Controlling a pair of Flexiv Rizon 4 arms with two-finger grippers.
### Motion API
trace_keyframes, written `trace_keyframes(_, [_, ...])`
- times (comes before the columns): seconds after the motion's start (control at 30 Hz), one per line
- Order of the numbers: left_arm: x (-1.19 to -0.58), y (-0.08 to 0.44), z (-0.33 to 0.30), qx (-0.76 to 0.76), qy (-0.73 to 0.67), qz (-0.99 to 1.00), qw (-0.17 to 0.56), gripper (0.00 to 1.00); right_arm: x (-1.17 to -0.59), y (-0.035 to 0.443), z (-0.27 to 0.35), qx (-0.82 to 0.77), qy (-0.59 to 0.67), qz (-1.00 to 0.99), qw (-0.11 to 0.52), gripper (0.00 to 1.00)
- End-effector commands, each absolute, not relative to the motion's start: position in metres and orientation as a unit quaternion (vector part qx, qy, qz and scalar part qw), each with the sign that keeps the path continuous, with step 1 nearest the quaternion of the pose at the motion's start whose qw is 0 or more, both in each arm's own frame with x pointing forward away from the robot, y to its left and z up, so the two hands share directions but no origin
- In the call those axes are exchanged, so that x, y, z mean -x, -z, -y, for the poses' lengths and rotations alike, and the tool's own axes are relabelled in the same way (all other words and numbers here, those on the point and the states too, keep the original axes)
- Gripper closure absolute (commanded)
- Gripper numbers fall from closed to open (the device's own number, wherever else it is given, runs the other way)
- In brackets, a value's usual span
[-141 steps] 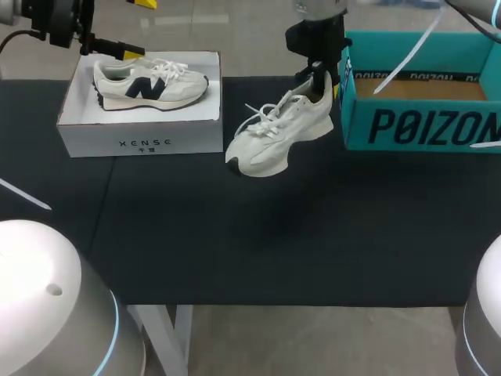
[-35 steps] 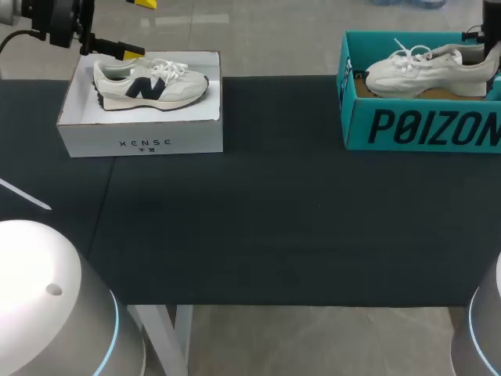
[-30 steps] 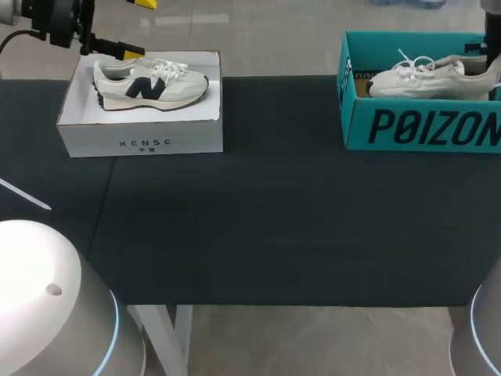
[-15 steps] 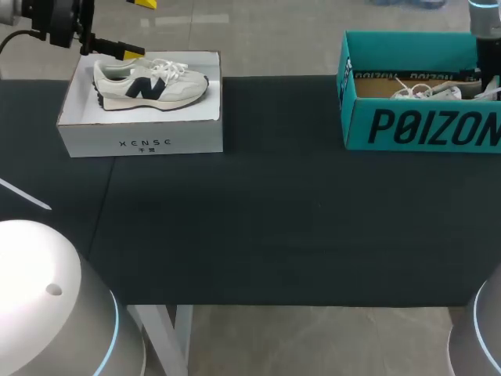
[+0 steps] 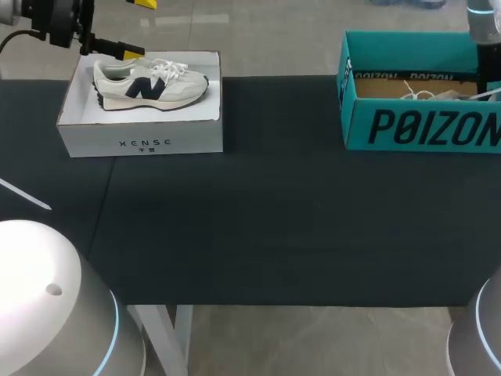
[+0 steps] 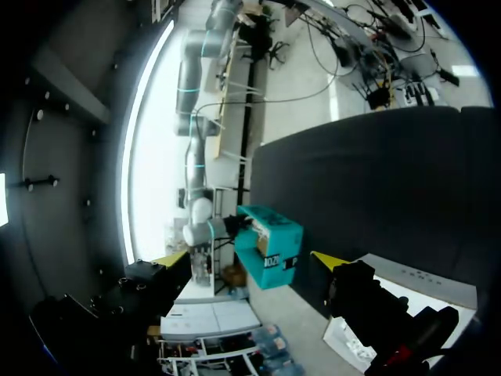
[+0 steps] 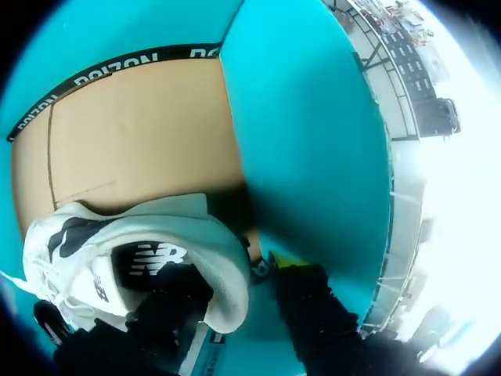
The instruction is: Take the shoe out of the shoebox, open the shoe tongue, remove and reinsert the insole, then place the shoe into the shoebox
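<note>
Shoe (image 7: 141, 258) being released inside shoebox (image 5: 423, 125).
Heel is between the right gripper's opening fingers; long axis running along the shoebox, toe away from it.

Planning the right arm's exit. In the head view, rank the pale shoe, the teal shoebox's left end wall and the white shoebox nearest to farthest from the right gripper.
1. The pale shoe, at the right gripper inside the box.
2. The teal shoebox's left end wall, toward the table's middle.
3. The white shoebox, at the far left.
</note>
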State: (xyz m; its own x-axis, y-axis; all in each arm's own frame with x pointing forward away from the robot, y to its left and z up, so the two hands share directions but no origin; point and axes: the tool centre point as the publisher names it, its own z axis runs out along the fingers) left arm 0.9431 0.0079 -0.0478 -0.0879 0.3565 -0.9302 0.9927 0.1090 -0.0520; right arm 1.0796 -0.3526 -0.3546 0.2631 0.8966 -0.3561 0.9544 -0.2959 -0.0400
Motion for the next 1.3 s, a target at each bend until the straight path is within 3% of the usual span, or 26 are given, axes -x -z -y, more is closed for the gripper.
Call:
trace_keyframes(0.03, [-0.943, 0.047, -0.008, -0.541, 0.392, -0.625, 0.404, 0.00, -1.075, 0.336, 0.351, -0.796, 0.146, -0.580, 0.095, 0.00])
trace_keyframes(0.2, [-0.943, 0.047, -0.008, -0.541, 0.392, -0.625, 0.404, 0.00, -1.068, 0.301, 0.344, -0.807, 0.114, -0.570, 0.103, 0.00])
trace_keyframes(0.77, [-0.943, 0.047, -0.008, -0.541, 0.392, -0.625, 0.404, 0.00, -1.082, 0.198, 0.306, -0.790, -0.103, -0.604, 0.021, 0.00])
trace_keyframes(1.03, [-0.943, 0.047, -0.008, -0.541, 0.392, -0.625, 0.404, 0.00, -1.082, 0.161, 0.289, -0.766, -0.123, -0.620, -0.122, 0.00])
trace_keyframes(1.17, [-0.943, 0.047, -0.008, -0.541, 0.392, -0.625, 0.404, 0.00, -1.063, 0.140, 0.271, -0.755, -0.149, -0.619, -0.157, 0.00])
trace_keyframes(1.3, [-0.943, 0.047, -0.008, -0.541, 0.392, -0.625, 0.404, 0.00, -1.041, 0.135, 0.248, -0.758, -0.128, -0.623, -0.143, 0.00])
